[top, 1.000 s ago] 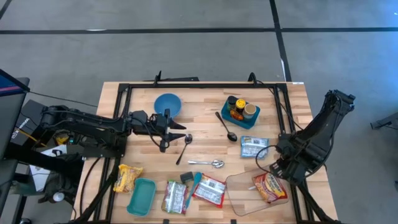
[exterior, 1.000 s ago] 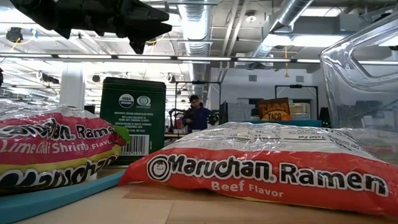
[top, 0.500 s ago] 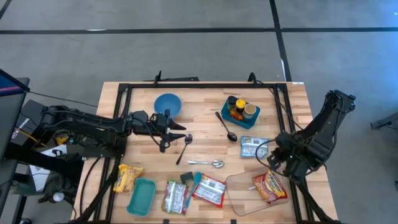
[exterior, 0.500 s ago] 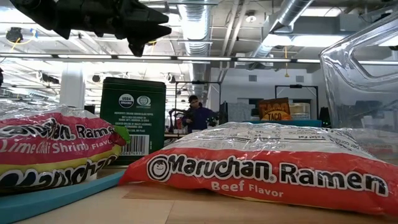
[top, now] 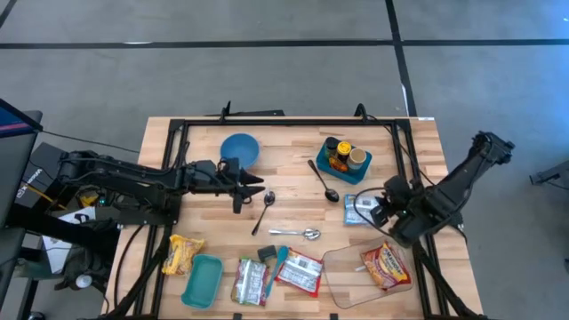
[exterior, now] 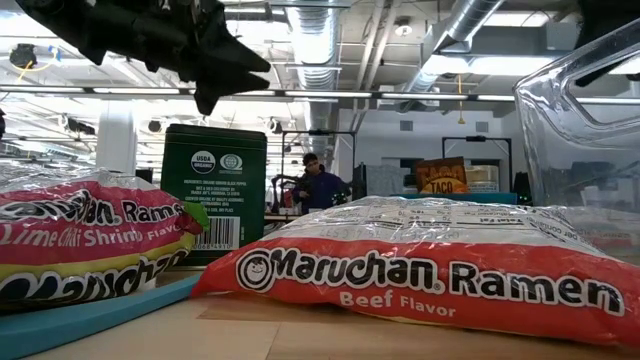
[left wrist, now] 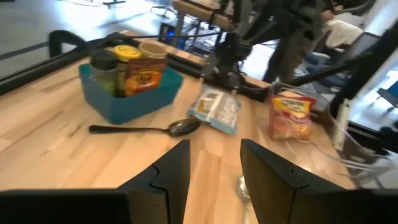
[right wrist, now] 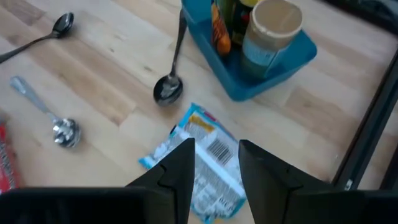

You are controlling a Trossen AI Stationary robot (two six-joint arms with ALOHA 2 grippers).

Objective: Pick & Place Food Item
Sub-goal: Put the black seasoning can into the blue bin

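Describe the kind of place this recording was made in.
Most likely a robotics lab or workshop, not a kitchen: a wooden table on bare concrete floor, exposed ducts overhead, and a person at more workstations behind.

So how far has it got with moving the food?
One red packet already lies in the clear tray. Right now the right gripper hangs open and empty over the blue-white packet by the blue bin, probably its next pick. The left gripper waits near the blue bowl. Several ramen packets are left on the table.
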